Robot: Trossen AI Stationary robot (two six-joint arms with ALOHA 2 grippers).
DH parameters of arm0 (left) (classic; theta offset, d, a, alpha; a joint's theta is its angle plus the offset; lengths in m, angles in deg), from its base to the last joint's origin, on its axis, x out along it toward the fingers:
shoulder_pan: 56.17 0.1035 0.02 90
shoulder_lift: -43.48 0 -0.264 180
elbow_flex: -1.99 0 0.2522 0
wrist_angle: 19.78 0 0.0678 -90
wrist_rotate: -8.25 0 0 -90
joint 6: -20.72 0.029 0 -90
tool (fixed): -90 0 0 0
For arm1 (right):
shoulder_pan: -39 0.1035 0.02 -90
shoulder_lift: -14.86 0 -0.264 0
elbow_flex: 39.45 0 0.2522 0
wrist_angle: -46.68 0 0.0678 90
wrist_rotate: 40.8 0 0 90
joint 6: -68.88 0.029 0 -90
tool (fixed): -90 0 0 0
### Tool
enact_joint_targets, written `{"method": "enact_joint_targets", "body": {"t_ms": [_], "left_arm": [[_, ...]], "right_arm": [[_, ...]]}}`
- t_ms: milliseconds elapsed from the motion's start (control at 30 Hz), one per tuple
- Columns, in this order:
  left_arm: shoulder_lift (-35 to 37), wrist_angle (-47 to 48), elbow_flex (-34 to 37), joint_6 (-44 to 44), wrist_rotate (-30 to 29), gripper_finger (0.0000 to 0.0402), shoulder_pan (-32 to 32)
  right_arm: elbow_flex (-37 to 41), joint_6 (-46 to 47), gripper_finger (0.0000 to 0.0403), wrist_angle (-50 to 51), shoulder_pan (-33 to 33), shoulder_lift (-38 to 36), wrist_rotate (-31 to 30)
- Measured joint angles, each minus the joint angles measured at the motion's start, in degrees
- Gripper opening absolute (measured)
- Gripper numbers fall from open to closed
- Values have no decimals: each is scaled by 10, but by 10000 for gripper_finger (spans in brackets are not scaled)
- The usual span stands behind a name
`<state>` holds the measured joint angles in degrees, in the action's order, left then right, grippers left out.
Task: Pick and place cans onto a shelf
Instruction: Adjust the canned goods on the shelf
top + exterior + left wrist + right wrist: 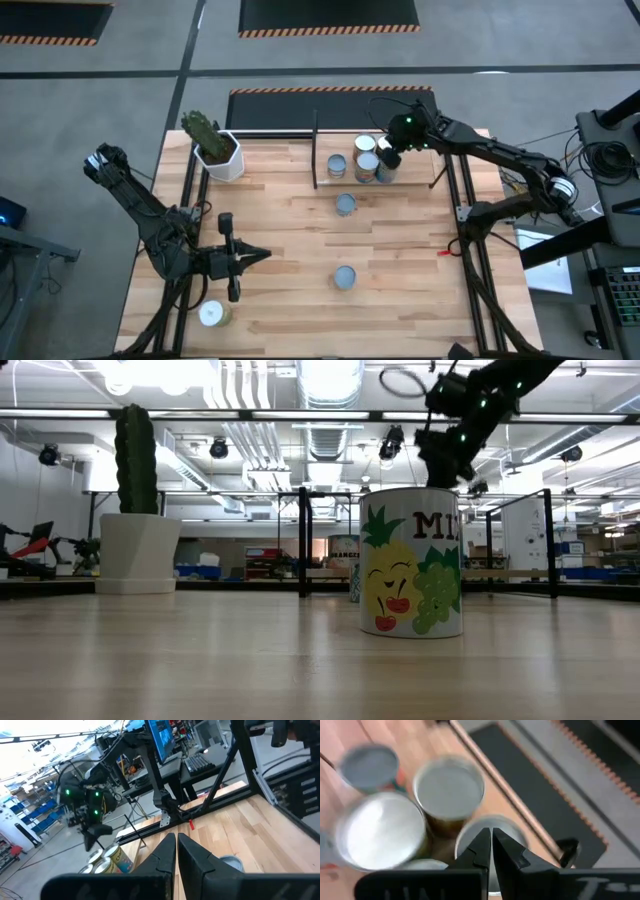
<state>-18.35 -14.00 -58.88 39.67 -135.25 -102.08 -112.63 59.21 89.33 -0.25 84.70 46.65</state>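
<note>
High view, left to right, with the shelf (385, 135) as landmark: the left gripper (252, 255) waits well in front of the shelf and off to its left, fingers pressed together on nothing, as the left wrist view confirms. A white-topped can (211, 314) lies farther out still, near the table's front left corner, beside the waiting arm's base. The white plant pot (222, 155) with its cactus stands just left of the shelf.

2 loose cans sit in front of the shelf: the near can (346, 204) just before its front edge, the far can (345, 276) well forward of it. On the shelf itself a cluster of about 4 cans (362, 162) stands packed together, some touching.

The right gripper (392, 152) hovers directly above that cluster, jaws closed and holding nothing; the right wrist view shows its closed tips over the can tops.

My judgement: a placement on the shelf looks complete, and the step in hand is nudging the cans on the shelf with the shut gripper. The next move calls for lifting clear without knocking the cluster, spreading the fingers, and reaching down to the near can.
</note>
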Motion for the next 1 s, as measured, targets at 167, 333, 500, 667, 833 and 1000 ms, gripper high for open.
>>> {"method": "enact_joint_targets", "body": {"t_ms": [167, 333, 500, 667, 833, 1000], "left_arm": [[-14, -34, 0, -20, 0, 0, 2], [-57, -57, 0, -33, 1, 0, 13], [-97, -151, 0, 46, 0, 0, 33], [-97, -166, -2, 87, -1, 0, 37], [-94, -165, -2, 96, -1, 0, 37], [-94, -164, -4, 100, -1, 0, 38]], "right_arm": [[-22, 9, 9, -17, 10, -35, 38], [-21, 19, 9, -39, 18, -32, 103], [-20, 0, 9, -45, 25, -1, 101], [-19, 4, 9, -44, 25, 25, 66], [-19, -4, 9, -44, 25, 28, 49], [-19, -15, 9, -76, 25, 32, 50]]}}
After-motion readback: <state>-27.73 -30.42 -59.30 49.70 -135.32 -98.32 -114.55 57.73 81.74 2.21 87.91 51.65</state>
